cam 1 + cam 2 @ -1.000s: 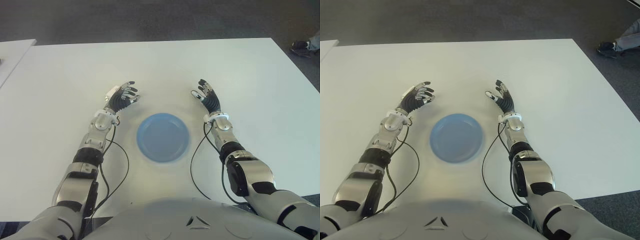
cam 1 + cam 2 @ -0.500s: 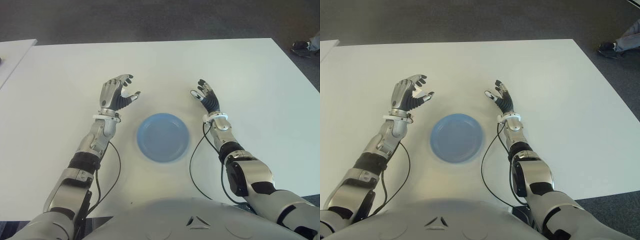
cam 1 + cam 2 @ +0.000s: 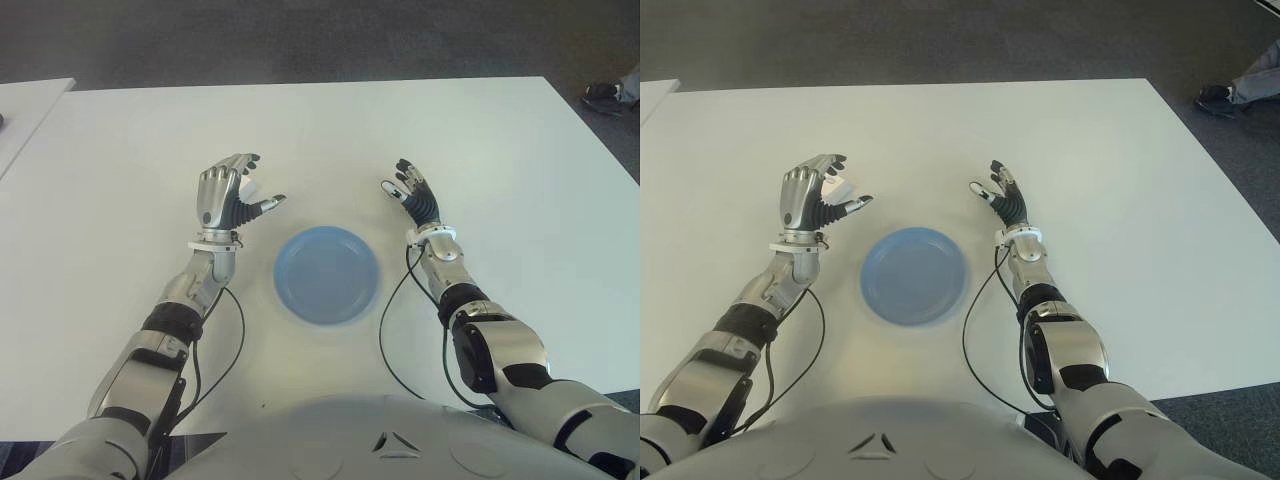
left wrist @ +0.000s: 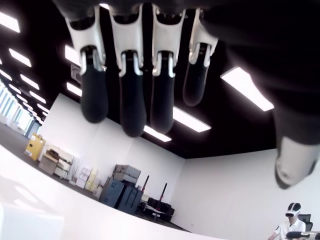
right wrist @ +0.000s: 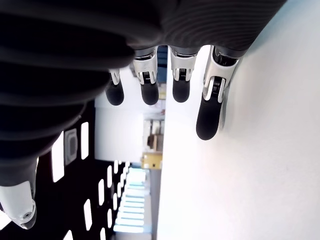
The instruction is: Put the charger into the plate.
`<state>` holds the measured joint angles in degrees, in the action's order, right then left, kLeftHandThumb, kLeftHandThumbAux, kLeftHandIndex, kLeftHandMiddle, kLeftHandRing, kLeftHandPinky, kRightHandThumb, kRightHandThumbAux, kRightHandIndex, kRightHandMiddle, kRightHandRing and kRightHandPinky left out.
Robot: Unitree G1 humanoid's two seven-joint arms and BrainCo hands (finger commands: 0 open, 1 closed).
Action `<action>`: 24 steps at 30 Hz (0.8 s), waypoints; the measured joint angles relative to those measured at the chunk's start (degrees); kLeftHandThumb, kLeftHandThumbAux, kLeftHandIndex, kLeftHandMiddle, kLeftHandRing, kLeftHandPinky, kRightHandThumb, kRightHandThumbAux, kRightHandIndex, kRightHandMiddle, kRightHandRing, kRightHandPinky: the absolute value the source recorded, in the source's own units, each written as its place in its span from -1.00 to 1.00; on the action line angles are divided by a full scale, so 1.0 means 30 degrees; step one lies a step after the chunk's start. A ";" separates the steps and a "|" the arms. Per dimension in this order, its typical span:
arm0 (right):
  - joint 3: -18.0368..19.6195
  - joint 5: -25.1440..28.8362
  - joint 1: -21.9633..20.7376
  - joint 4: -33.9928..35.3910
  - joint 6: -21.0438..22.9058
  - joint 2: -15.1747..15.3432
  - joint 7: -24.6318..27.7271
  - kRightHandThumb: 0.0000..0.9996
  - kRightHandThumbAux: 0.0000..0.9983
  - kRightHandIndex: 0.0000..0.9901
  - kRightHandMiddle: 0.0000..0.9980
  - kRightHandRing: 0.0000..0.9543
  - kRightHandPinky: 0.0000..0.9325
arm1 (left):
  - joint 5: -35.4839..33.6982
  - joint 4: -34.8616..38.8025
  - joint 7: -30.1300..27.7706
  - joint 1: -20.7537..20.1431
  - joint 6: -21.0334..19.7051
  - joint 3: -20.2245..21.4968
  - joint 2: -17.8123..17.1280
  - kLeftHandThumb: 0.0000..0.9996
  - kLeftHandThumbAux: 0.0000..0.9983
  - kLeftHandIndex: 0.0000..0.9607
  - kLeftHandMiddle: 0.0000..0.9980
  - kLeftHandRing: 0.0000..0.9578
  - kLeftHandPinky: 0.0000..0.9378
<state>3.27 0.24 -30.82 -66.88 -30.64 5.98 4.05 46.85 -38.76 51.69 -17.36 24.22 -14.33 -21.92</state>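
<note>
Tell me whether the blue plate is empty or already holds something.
Empty. The blue plate shows only its bare surface in both eye views. The left hand is raised beside it, and the right hand shows beyond its right edge.

Plate (image 3: 327, 274) on table (image 3: 500, 150), between left hand (image 3: 224, 193) and right hand (image 3: 411, 194).

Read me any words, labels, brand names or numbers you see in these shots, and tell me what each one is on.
None can be read.
Blue plate: plain, no print.
White table: no markings.
Left robot hand and right robot hand: no legible label on fingers or wrists.
Small white object by the left robot hand's fingers: too small to show any text.
Boxes and crates against the far wall in the left wrist view: any labels are too small to read.
</note>
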 measured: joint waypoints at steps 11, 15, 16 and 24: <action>0.0000 -0.0052 -0.0015 0.0000 0.0000 0.0010 0.0092 -0.79 0.17 -1.00 -0.99 -1.00 -1.00 | 0.0775 -0.7114 0.1110 -0.3036 -0.2237 -0.1822 -0.0311 -0.12 -0.39 -0.98 -0.98 -0.98 -0.98; 0.0008 -0.0051 -0.0009 0.0000 -0.0001 0.0068 0.0145 -0.80 0.18 -1.00 -0.97 -1.00 -1.00 | 0.0694 -0.8920 0.0883 -0.3754 -0.3896 -0.2388 0.0045 -0.20 -0.50 -1.00 -1.00 -0.99 -1.00; 0.0009 -0.0052 -0.0009 0.0000 -0.0001 0.0080 0.0156 -0.80 0.18 -1.00 -0.97 -1.00 -1.00 | 0.0651 -0.9129 0.0787 -0.3839 -0.4173 -0.2468 0.0142 -0.22 -0.52 -1.00 -1.00 -1.00 -1.00; 0.0005 -0.0053 0.0000 0.0000 -0.0002 0.0104 0.0239 -0.80 0.21 -1.00 -0.94 -1.00 -1.00 | 0.0276 -0.9763 -0.0564 -0.4606 -0.5783 -0.3104 0.0823 -0.33 -0.62 -1.00 -1.00 -1.00 -1.00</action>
<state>3.29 0.08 -30.82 -66.88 -30.65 6.30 4.77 47.68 -68.05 50.00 -31.18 6.87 -23.64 -19.45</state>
